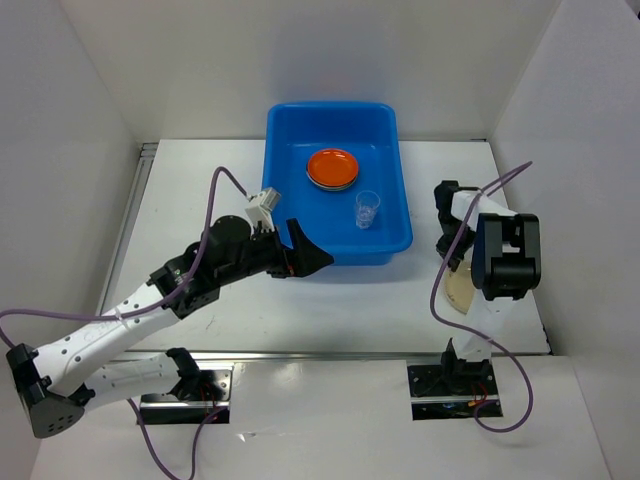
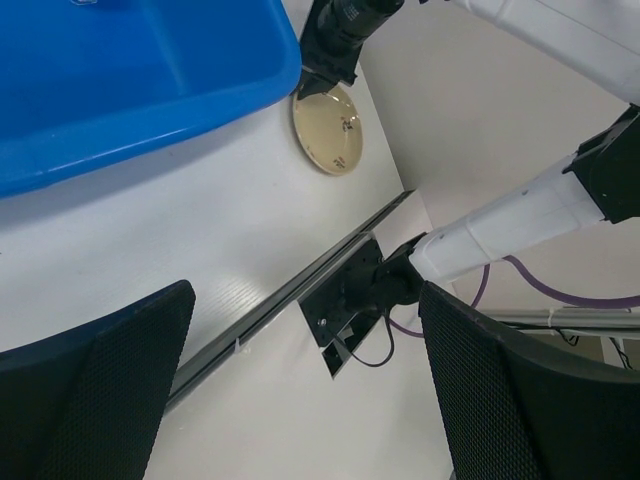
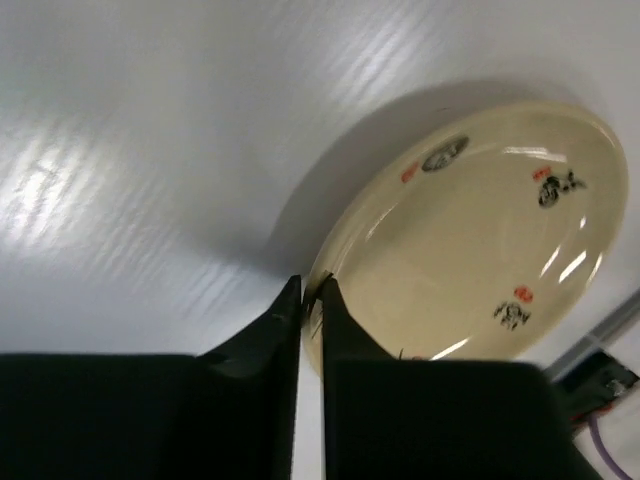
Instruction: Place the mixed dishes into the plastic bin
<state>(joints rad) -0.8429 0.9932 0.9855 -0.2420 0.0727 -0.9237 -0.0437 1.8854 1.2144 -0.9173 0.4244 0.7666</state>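
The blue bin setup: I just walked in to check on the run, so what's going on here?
The right gripper is pinched on the rim of a cream plate on the table, just right of the blue bin. The left gripper is open and empty, near the bin's front left corner. Inside the bin are an orange plate, apparently stacked on others, and a clear glass cup. The cream plate looks like the next dish to go in.
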